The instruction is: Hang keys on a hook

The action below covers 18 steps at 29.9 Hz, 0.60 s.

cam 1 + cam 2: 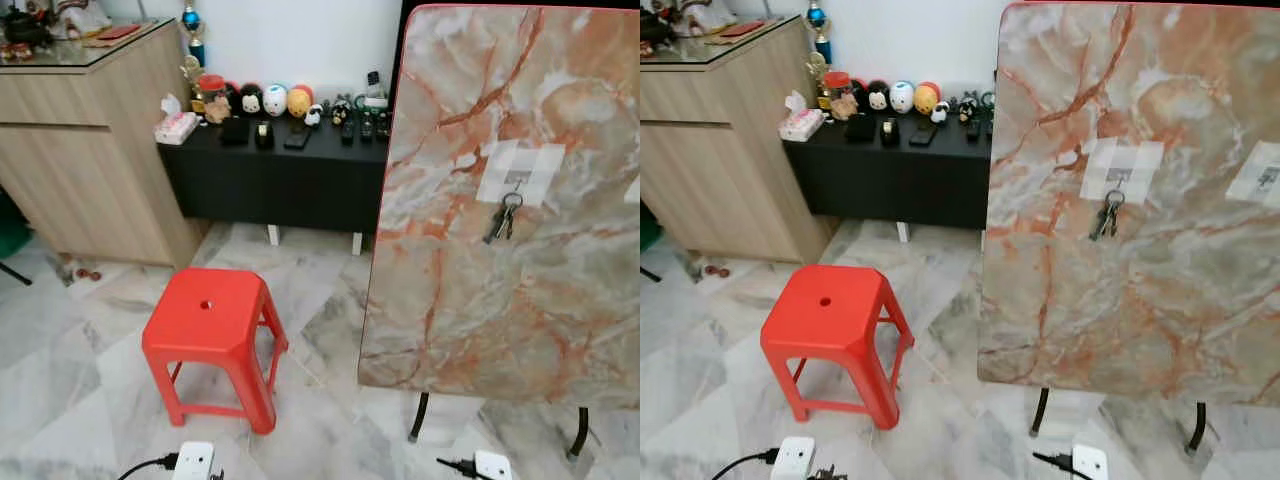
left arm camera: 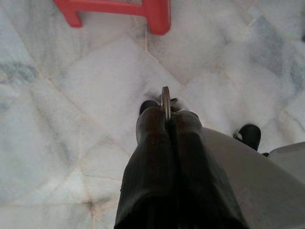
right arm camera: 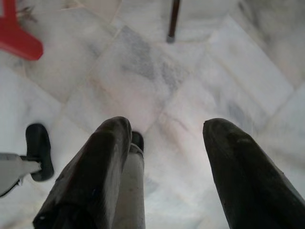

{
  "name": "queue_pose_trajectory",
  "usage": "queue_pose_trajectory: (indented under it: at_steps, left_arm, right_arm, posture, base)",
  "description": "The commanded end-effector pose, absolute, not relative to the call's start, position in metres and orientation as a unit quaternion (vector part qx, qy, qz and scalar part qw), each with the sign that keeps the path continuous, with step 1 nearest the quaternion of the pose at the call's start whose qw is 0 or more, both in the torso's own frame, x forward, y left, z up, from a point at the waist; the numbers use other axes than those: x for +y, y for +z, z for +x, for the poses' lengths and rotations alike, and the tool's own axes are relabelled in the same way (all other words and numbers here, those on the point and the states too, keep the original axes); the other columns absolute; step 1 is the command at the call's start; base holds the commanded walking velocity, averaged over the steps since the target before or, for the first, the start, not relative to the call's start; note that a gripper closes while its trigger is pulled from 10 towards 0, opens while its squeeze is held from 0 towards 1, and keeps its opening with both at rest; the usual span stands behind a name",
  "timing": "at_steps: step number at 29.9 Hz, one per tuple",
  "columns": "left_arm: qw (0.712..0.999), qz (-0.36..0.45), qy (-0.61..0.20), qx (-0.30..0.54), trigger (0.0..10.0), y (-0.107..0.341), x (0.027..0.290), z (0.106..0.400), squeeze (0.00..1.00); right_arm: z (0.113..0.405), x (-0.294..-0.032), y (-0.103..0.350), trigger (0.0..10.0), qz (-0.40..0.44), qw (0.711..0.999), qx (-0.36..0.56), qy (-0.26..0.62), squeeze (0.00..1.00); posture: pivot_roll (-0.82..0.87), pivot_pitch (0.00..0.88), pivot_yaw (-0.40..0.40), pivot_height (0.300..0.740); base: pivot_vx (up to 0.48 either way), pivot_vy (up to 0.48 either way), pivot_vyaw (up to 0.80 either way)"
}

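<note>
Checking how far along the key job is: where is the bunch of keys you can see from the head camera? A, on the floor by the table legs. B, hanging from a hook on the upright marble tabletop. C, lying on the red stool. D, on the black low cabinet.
B: the bunch of keys dangles from a hook taped to the marble tabletop.

keys (image 1: pixel 504 217): silver bunch, hanging | hook (image 1: pixel 516 181): taped patch on upright marble board

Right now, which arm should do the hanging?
Left. Its claw is already shut on a key ring; the right claw hangs open with nothing between its fingers. One bunch of keys already hangs on the board.
</note>
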<state>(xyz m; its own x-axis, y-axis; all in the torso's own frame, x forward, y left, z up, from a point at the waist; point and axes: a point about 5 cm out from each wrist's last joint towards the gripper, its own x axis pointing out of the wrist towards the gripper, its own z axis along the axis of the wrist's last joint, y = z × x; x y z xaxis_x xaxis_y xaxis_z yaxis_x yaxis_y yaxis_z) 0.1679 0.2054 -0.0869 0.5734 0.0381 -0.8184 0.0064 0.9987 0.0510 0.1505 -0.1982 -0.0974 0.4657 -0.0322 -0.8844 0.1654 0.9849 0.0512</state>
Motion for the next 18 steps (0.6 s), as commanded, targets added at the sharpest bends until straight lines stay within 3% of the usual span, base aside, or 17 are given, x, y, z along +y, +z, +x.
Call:
queue_pose_trajectory:
  at_steps: [1,18]
  left_arm:
    - [0.889,0.027,0.004,0.457,10.0,-0.0862,0.2028,0.1702,0.0]
    - [0.888,0.021,0.008,0.459,10.0,-0.0877,0.1992,0.1682,0.0]
  right_arm:
    - [0.1499,-0.2016,-0.0972,10.0,0.044,0.852,0.52,-0.047,0.0]
    - [0.1536,-0.2041,-0.0955,10.0,0.031,0.851,0.523,-0.038,0.0]
  posture:
    - [0.1,0.0,-0.036,0.74]
    - [0.1,0.0,-0.051,0.74]
  base:
    - [0.0,-0.405,0.0]
    - [0.0,-0.406,0.0]
